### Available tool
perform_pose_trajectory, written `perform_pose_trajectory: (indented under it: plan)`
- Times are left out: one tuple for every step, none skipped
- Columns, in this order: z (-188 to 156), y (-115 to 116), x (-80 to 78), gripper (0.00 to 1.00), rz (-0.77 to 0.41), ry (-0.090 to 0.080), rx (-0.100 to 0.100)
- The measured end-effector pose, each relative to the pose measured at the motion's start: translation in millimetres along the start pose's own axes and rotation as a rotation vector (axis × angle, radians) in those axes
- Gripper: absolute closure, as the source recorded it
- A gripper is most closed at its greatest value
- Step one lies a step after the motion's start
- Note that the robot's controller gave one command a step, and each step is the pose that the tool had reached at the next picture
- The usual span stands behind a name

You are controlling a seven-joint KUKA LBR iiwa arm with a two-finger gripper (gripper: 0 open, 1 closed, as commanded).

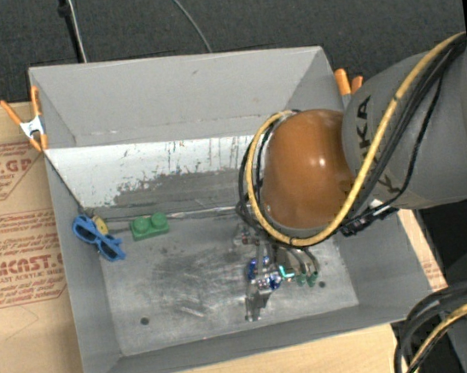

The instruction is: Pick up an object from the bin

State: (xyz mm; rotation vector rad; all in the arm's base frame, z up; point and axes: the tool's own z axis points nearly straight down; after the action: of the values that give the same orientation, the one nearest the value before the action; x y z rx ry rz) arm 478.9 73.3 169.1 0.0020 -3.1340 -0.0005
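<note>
The gripper [261,294] hangs low over the floor of the grey bin [176,86], tucked under the arm's rounded orange cover [304,167]. Bits of wiring and small blue and green parts crowd around its tip. From here I cannot tell whether it is spread or closed, and I can make out nothing gripped in it.

The thing nearest to it is a small green block [149,227] with two round knobs on top. It sits on the bin floor at the foot of the sloping back wall. Taking that block as the marker, the gripper is off to its right and somewhat closer to the bin's front wall, well apart from it, with scuffed bare metal between the two. Just to the left of the block, close by but not touching it, a blue plastic piece [98,237] lies against the left wall; it looks like two crossed or hinged strips, though its kind is hard to make out.

Far to the right of the block, the grey arm [425,137] reaches in over the bin's right rim, with a yellow-and-black cable [381,130] looping around it and around the orange cover. Black block lettering [362,113] runs along the arm's shell beside the cover; a K is plain to read, while the cable crosses the rest.
</note>
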Motion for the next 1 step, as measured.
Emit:
perform_pose_trajectory:
  plan:
    - [96.4, -86.6, -20.0, 0.00, 0.024, -0.024, -0.004]
